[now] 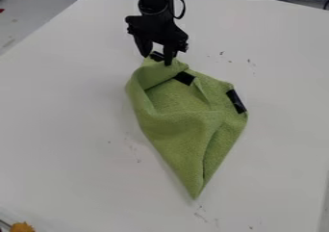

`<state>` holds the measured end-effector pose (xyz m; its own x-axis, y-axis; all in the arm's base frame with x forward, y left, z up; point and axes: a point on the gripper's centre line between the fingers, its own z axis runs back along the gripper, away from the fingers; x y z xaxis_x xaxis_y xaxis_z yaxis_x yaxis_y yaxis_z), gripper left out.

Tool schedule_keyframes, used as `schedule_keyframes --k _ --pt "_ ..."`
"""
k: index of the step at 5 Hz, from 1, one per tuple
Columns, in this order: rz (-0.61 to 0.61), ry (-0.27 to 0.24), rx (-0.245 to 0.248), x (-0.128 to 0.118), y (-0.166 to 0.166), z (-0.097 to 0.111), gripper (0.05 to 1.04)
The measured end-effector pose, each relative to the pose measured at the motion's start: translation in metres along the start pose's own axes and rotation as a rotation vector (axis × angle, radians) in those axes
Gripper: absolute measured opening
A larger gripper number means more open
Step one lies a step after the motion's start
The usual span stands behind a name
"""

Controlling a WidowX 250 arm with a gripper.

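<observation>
The black gripper point(157, 60) is at the upper middle of the camera view, pointing down at the top corner of a green cloth point(183, 125). Its two fingers stand apart, with the cloth's top edge and a dark patch between or just behind them. Whether they touch the cloth, I cannot tell. The cloth lies crumpled and partly folded over itself, narrowing to a point towards the bottom. Two black strips show on it, one near the upper middle point(184, 78) and one at the right edge point(236, 101).
A white tabletop point(77, 130) lies under the cloth, with small dark marks on it. An orange object point(22, 227) is at the bottom left corner. Dark items stand beyond the table's far edge at the upper right.
</observation>
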<state>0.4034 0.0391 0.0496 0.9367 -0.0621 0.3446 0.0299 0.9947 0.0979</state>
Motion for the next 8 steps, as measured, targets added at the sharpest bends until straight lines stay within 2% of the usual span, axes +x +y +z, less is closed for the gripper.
schedule_keyframes --k 1,2,3,4,5,6,8 --pt "0.002 0.006 -0.007 0.0007 -0.0006 -0.0042 0.350" --pt "0.009 0.015 -0.012 -0.0010 -0.0016 -0.0083 0.224" --pt "0.008 0.024 -0.012 0.0000 -0.0012 -0.0064 0.477" --pt "0.011 0.025 -0.005 0.0031 -0.0022 -0.0033 0.786" --pt "0.014 0.015 -0.027 0.0048 -0.0064 -0.0038 0.999" --pt "0.050 0.000 -0.060 0.0046 -0.0010 -0.0063 0.955" --pt "0.070 -0.026 -0.088 0.0016 0.0011 -0.0109 0.357"
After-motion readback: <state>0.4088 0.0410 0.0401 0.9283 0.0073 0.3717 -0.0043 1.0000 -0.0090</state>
